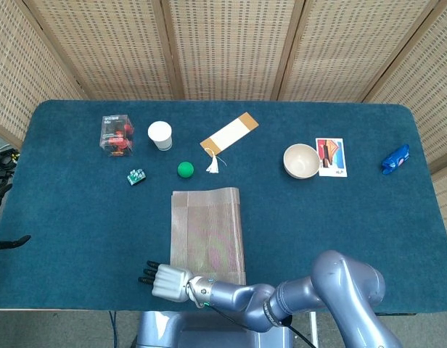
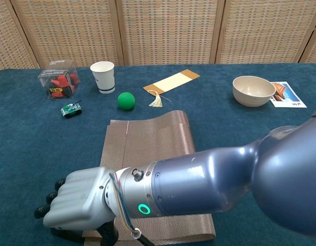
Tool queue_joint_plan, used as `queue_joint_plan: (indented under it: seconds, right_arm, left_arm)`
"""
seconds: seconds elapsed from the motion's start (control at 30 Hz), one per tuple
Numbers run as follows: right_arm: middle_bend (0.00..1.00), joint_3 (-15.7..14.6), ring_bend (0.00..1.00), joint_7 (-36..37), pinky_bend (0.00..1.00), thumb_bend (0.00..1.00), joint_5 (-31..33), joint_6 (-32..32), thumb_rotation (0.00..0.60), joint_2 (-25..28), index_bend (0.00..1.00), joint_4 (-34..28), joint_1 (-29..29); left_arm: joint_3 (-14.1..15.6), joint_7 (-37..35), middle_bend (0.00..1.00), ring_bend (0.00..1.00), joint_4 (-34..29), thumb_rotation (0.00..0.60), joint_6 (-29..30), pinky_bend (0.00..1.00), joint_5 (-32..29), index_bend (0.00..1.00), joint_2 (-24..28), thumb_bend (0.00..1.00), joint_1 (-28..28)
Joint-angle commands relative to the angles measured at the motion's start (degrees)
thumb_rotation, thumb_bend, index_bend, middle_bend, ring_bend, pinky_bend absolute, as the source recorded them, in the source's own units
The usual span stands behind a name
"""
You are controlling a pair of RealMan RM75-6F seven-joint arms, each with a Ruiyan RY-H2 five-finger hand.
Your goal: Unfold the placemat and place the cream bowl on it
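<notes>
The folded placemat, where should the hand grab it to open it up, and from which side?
Probably the near left corner of the placemat, approached from the table's front edge. It lies flat and folded into a narrow strip, and the right hand sits at that corner, so the top layer could be pinched and peeled sideways.

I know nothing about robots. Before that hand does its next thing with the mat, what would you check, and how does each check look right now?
1. Right hand at the near left corner of the placemat: ok.
2. Hand actually gripping the mat's edge: cannot tell, the fingers are curled under and hidden.
3. Placemat unfolded: not ok, it lies folded in a narrow strip.
4. Room to open the mat leftwards: ok, bare table there; the toy car and green ball sit further back.
5. Cream bowl upright and unobstructed: ok, it stands beside a picture card.
6. Left hand ready: ok, it is open and still at the left edge of the head view.
</notes>
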Motion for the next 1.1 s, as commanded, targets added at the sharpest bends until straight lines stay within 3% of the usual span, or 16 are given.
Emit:
queue_joint_plan:
  seconds: [0.03, 1.1]
  right_arm:
    - [0.00, -0.4, 0.00, -0.3, 0.00, 0.47, 0.3, 0.5, 0.600, 0.6, 0.50, -0.5, -0.1]
    - [0.00, -2.9, 0.00, -2.1, 0.00, 0.52, 1.0, 4.0, 0.600, 6.8, 0.52, -5.9, -1.6]
  left_arm:
    - [0.0, 0.1, 0.00, 0.00, -0.1, 0.600, 0.1, 0.00, 0.1, 0.00, 0.0, 0.00, 0.0]
    - [0.3, 0.5, 0.00, 0.00, -0.9, 0.600, 1.3, 0.00, 1.0, 0.00, 0.2, 0.00, 0.4]
